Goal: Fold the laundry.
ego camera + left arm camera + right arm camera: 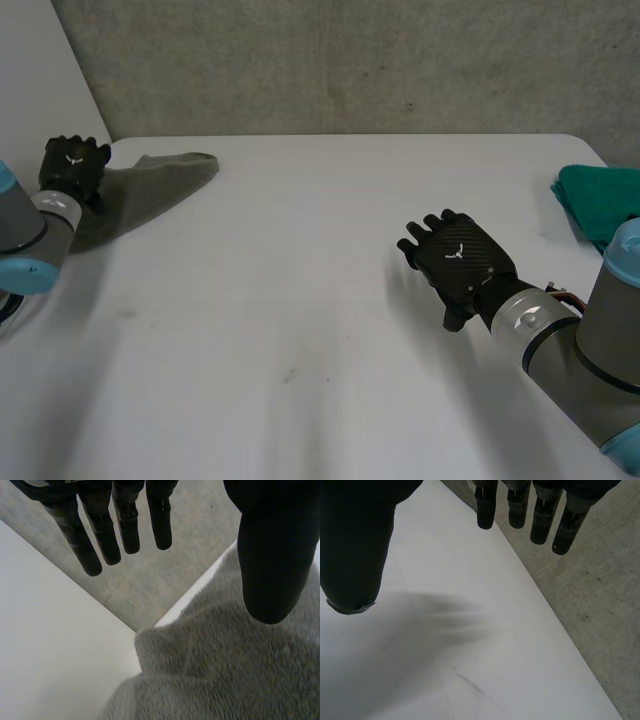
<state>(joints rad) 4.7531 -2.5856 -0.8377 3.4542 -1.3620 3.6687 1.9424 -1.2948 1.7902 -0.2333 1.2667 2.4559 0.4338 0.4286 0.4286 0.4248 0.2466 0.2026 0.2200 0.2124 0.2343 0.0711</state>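
A grey towel (pixel 150 190) is seen at the far left corner of the white table (pixel 300 300), crumpled rather than spread flat. Its long axis is laid on a diagonal: the broad part lies by the left arm near the table's left edge, and the narrower, rounded end is pointed toward the far edge and the table's middle. The left hand (pixel 75 165) is placed over the towel's broad end, at the corner of the table. In the left wrist view its fingers (pixel 100 535) are held straight and spread away from the thumb (pixel 270 555), with nothing pinched between them; the nubby pile of the towel is seen under the thumb and palm, with a folded edge toward the table corner. Whether the thumb is touching the pile cannot be told.

The right hand (pixel 460 262) is held over bare table right of the middle, well apart from the grey towel. In the right wrist view its fingers (pixel 542 515) are straight and parted from the thumb (pixel 355 545), and nothing is held. A green cloth (pixel 600 200) is bunched at the table's right edge, beyond the right arm.
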